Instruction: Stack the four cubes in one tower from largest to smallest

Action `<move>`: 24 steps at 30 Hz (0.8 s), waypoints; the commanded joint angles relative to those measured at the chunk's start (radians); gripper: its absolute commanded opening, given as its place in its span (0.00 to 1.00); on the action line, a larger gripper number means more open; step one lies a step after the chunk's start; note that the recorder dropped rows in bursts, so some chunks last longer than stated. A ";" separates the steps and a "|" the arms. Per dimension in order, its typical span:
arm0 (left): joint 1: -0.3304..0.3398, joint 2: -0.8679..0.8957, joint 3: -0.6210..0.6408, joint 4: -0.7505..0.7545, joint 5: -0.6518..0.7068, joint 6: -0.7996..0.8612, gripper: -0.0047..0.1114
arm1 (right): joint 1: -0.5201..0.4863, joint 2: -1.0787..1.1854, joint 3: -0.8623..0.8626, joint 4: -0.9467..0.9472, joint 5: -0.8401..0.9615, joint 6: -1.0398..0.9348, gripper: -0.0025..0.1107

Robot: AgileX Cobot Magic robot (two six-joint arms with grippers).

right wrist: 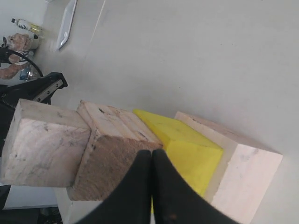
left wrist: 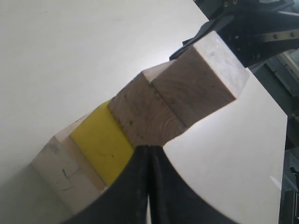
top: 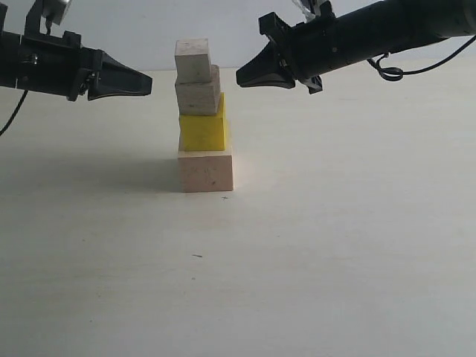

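Exterior view, tower [top: 202, 119]: stands on the table [top: 335, 238] between my grippers, touching neither
Order: largest pale cube [top: 206, 171] at the bottom, then yellow cube [top: 202, 131], light-brown cube [top: 198, 97], smallest cube [top: 193, 59] on top, each slightly offset
My left gripper [top: 149, 83]: jaws pressed together, empty, level with the light-brown cube
My right gripper [top: 239, 76]: pressed together, empty, beside the top two cubes
Writing: faint pencil marks [left wrist: 65, 175] on the largest pale cube, unreadable

Tower [top: 202, 119] stands on the table [top: 335, 260] — largest cube [top: 206, 171] at base, second cube [top: 202, 131] on it, third cube [top: 198, 97] next, smallest cube [top: 193, 59] on top. Left gripper [top: 149, 84] left of the upper cubes, right gripper [top: 239, 76] right of them — both clear.
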 commanded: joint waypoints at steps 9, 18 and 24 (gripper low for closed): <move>-0.027 0.003 -0.008 -0.023 0.024 0.042 0.04 | -0.004 -0.001 -0.007 0.011 0.002 -0.030 0.02; -0.034 0.003 -0.008 -0.032 0.026 0.048 0.04 | -0.004 -0.001 -0.007 0.011 0.002 -0.030 0.02; -0.047 0.003 -0.008 -0.032 0.009 0.048 0.04 | -0.004 0.017 -0.007 0.011 -0.001 -0.049 0.02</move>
